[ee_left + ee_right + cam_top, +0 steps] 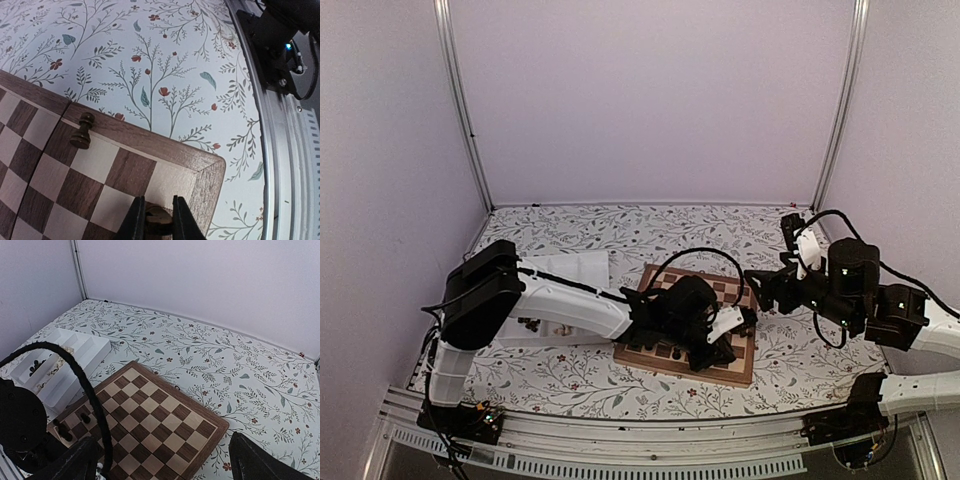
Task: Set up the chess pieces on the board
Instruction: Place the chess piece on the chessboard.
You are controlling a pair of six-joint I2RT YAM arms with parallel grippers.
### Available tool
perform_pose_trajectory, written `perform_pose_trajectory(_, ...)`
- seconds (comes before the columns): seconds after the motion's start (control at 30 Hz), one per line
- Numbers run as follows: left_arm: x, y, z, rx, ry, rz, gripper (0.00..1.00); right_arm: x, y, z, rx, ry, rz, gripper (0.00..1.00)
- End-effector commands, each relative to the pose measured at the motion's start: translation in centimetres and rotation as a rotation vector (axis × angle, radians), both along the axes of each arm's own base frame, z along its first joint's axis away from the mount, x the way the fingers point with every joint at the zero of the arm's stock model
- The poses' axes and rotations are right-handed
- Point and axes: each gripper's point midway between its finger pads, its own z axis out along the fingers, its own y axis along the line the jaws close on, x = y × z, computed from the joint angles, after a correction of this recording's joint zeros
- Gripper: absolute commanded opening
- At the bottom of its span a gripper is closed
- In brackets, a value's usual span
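Floral tablecloth (570,225), white tray (92,342) of chess pieces (36,367)

The board (150,425) is seen lying on the floral surface (240,360), a white tray (80,347) just beside it; dark chess pieces (85,418) are stood near one corner.

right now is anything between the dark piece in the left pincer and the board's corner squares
Nothing visible does. The left pincer is shut on a dark chess piece over a corner of the board, and the squares there are bare. The dark pawn nearby stands farther along the edge row, apart.
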Motion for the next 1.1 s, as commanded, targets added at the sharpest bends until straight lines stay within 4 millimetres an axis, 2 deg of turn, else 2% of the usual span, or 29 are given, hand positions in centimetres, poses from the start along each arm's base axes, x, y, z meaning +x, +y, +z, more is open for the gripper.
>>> perform_pose_trajectory(0.0, 0.0, 1.3, -0.1, 0.044, 0.014, 0.02, 0.03, 0.3, 0.2, 0.6, 0.016, -0.02, 0.004, 0.93)
perform_pose_trajectory(0.3, -0.4, 1.8, -0.1, 0.051, 0.029, 0.015, 0.04, 0.4, 0.2, 0.4, 0.017, -0.024, 0.003, 0.93)
perform_pose_trajectory(0.37, -0.5, 1.7, 0.0, 0.048, 0.033, 0.011, 0.07, 0.5, 0.3, 0.3, 0.016, -0.022, 0.006, 0.93)
perform_pose_trajectory(0.5, -0.4, 1.3, 0.5, 0.036, 0.035, 0.014, 0.29, 0.5, 0.4, 0.1, 0.017, -0.018, 0.008, 0.93)
perform_pose_trajectory(0.67, 0.1, 0.6, 2.7, -0.008, 0.01, 0.02, 0.39, 0.6, 0.3, 0.3, 0.019, -0.022, 0.009, 0.93)
perform_pose_trajectory(0.77, 0.7, 0.1, 3.8, -0.026, -0.007, 0.03, 0.43, 0.6, 0.2, 0.3, 0.02, -0.022, 0.004, 0.93)
perform_pose_trajectory(0.9, 1.7, -0.4, 4.2, -0.036, -0.009, 0.041, 0.45, 0.8, -0.2, 0.7, 0.03, -0.03, -0.012, 0.93)
perform_pose_trajectory(1.07, 3.1, -1.4, 4.1, -0.028, 0.023, 0.041, 0.47, 1.2, -1.4, 2.5, 0.076, -0.051, -0.054, 0.93)
